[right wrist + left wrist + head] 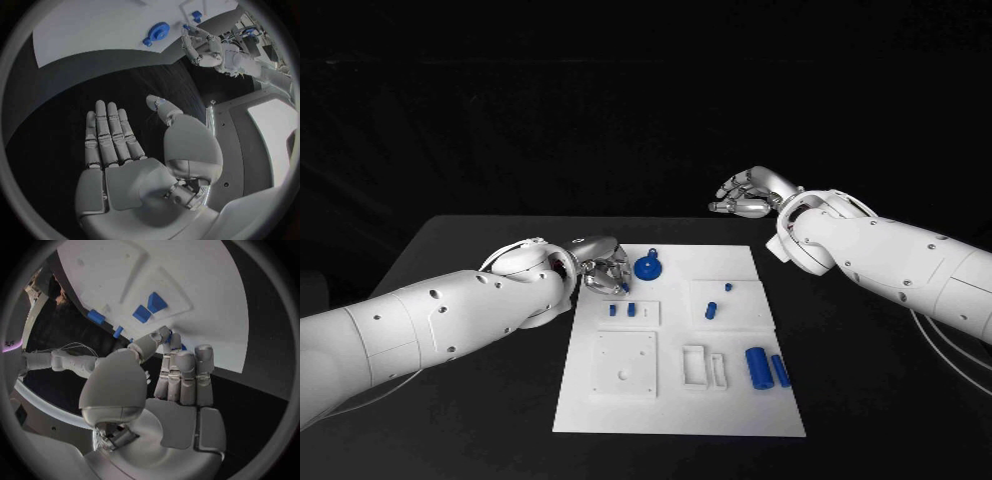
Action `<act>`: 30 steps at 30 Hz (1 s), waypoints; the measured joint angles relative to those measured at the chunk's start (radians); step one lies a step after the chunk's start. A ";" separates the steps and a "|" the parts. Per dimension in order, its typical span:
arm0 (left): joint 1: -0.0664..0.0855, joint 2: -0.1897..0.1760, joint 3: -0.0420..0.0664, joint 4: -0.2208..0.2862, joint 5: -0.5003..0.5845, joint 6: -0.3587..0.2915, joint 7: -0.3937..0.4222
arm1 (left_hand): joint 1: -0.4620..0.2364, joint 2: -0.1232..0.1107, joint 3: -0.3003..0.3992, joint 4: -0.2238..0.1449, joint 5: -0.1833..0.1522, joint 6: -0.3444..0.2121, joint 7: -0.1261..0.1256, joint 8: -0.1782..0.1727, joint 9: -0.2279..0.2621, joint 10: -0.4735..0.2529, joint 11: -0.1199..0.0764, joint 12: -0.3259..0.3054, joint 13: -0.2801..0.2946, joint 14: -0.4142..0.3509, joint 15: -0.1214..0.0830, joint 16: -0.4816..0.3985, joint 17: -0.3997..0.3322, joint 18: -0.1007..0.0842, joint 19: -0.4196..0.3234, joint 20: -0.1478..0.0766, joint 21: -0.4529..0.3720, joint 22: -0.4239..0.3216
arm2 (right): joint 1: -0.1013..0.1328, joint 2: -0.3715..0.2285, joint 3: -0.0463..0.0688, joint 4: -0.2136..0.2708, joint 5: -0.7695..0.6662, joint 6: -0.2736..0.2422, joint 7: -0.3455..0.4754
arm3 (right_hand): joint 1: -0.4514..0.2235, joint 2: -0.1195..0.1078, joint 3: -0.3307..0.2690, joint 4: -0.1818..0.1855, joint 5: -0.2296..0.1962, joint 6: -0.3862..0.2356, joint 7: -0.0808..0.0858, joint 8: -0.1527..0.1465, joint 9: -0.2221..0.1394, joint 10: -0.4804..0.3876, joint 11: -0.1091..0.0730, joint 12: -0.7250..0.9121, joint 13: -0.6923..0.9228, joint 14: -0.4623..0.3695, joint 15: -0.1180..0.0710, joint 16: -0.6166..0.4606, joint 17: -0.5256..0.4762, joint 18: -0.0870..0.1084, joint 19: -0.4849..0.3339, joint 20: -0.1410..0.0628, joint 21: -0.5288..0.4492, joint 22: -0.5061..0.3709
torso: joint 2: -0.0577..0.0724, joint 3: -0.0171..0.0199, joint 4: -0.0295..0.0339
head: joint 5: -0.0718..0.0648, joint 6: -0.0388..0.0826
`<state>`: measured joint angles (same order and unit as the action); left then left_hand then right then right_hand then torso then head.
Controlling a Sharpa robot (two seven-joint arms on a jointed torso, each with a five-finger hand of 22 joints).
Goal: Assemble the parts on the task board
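The fingers (182, 371) of the left hand (599, 270) are drawn together with the thumb over the task board's (718, 400) left edge, and a sliver of blue shows at their tips — whether a part is actually pinched there cannot be told from these views. The right hand (754, 192) is held part open, its fingers gently curved and close together, above the bare table (459, 250), well off the board's far right corner, with nothing in it.

On the board itself, a round blue part with a knob (648, 268) lies near the far edge, just beside the left hand. A pair of small blue blocks (622, 310) is seated in a shallow tray nearer the board's left side, two small blue pieces (717, 300) sit in the tray toward its right side, and two blue cylinders (769, 369) lie side by side near the board's right edge, beside a white slotted fixture (704, 366).

The step in hand is judged to be a pick or a placement at the board's far left — assembly looks barely begun, since most parts lie loose. The next move would call for the fingertips to be settled squarely on one small piece, without the round part beside them being nudged, and for the right hand to be brought in over the board.
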<state>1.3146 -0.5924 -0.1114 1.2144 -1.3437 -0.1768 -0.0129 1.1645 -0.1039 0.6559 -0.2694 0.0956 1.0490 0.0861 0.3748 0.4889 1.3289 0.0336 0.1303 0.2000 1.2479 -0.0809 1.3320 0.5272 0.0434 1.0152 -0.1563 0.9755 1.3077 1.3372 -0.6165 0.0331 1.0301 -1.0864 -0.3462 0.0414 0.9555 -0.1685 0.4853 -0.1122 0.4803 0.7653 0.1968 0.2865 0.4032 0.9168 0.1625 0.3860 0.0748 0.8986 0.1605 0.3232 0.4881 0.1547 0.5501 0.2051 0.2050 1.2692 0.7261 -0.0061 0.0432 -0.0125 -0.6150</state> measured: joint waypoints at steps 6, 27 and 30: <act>0.000 0.002 -0.001 0.003 -0.001 0.008 -0.003 | 0.002 0.001 0.000 0.000 0.000 0.000 0.000 0.000 0.000 0.000 0.000 -0.003 0.000 0.000 0.000 0.000 0.000 0.000 0.000 0.001 0.000 0.000 | 0.000 0.000 0.000 0.000 0.000 0.000 0.000 | 0.000 0.000 0.000 0.000 0.000 0.000 0.000 0.000 0.000 0.000 0.000 0.000 0.000 0.000 0.000 0.000 0.000 0.000 0.000 0.000 0.000 0.000 | 0.000 -0.0004 0.0001 | -0.001 0.000; 0.005 0.013 -0.016 0.001 -0.069 -0.012 -0.004 | 0.006 0.002 0.001 -0.004 0.002 -0.002 0.002 -0.002 0.000 0.006 -0.001 -0.003 0.000 0.000 0.000 0.005 0.000 0.000 0.006 -0.002 0.000 0.000 | -0.003 0.001 0.000 -0.001 0.000 0.001 0.000 | 0.000 0.000 0.000 0.000 0.000 0.000 0.000 0.004 -0.001 0.000 0.000 0.000 -0.001 0.000 0.000 0.000 -0.001 0.000 0.000 0.000 0.000 0.001 | 0.001 -0.0003 -0.0004 | -0.002 -0.002; 0.005 0.014 -0.016 0.003 -0.090 -0.017 -0.004 | 0.007 0.001 0.001 -0.004 0.002 -0.002 0.002 -0.002 0.000 0.006 -0.001 -0.003 0.000 0.000 0.000 0.005 0.000 0.000 0.007 -0.001 0.000 0.000 | -0.003 0.001 0.000 -0.002 0.000 0.001 0.000 | 0.000 0.000 0.000 0.000 0.000 0.000 0.000 0.004 -0.001 0.000 0.000 0.000 -0.001 0.000 0.000 0.000 -0.001 0.000 0.000 0.000 0.000 0.002 | 0.001 -0.0004 -0.0005 | -0.003 -0.002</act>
<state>1.3192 -0.5786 -0.1277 1.2171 -1.4341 -0.1942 -0.0172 1.1714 -0.1028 0.6572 -0.2734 0.0981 1.0471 0.0880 0.3729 0.4885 1.3348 0.0323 0.1277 0.2004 1.2480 -0.0808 1.3367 0.5275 0.0434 1.0221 -0.1572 0.9755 1.3073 1.3339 -0.6159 0.0331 1.0285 -1.0864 -0.3455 0.0416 0.9556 -0.1685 0.4854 -0.1122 0.4802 0.7653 0.1967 0.2900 0.4024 0.9168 0.1625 0.3860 0.0741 0.8987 0.1605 0.3233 0.4872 0.1547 0.5501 0.2051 0.2050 1.2710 0.7269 -0.0065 0.0428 -0.0157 -0.6175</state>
